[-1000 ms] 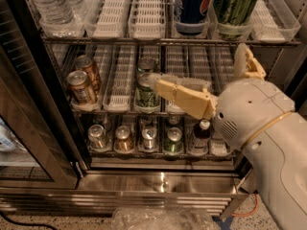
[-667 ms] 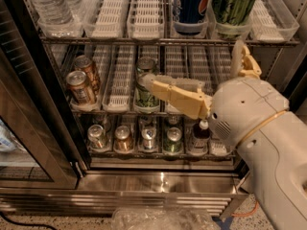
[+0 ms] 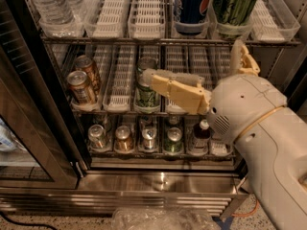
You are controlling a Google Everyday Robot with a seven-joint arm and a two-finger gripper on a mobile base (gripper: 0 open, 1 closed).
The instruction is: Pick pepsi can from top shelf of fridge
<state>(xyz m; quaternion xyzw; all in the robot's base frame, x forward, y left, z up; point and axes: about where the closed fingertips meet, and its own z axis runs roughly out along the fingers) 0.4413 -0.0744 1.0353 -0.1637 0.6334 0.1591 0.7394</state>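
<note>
Gripper [image 3: 192,60] is low, in front of the middle rack [image 3: 120,110]. Its fingers [image 3: 175,89] are spread wide apart w/ nothing between them. Pepsi can [image 3: 191,4] stands upright above the fingers, in a clear bin on the top shelf [image 3: 146,13] of the fridge [image 3: 158,182], untouched. Green can [image 3: 235,4] is just beside it. No grasp yet, I'd say: reach up, close & lift out all still to do.

The pepsi can [image 3: 192,5] sits on the top shelf [image 3: 144,40], jaws below before the middle rack [image 3: 120,111].
</note>
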